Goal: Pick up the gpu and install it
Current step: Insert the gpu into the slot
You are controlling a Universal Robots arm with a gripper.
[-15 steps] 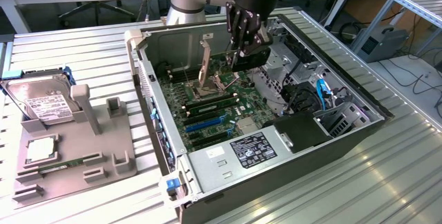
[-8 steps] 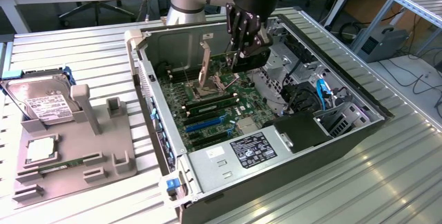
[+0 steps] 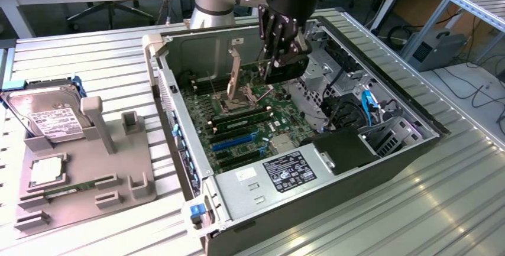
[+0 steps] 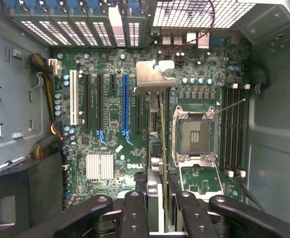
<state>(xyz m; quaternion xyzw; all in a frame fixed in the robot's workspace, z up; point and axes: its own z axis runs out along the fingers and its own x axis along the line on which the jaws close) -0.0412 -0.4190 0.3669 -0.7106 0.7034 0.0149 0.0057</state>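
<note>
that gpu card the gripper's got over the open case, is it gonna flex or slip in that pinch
Probably stiff: the gpu hangs edge-on, straight, from the gripper. Slipping seems possible, since the fingers pinch only one thin edge. Likely fragile: bare board, held just above the motherboard slots.

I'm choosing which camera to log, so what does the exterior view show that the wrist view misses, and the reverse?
Exterior view alone: the hard drive in a grey fixture beside the open computer case. Wrist view alone: the white slot on the motherboard. Both: the end effector shut on the gpu held edge-on above the motherboard.
</note>
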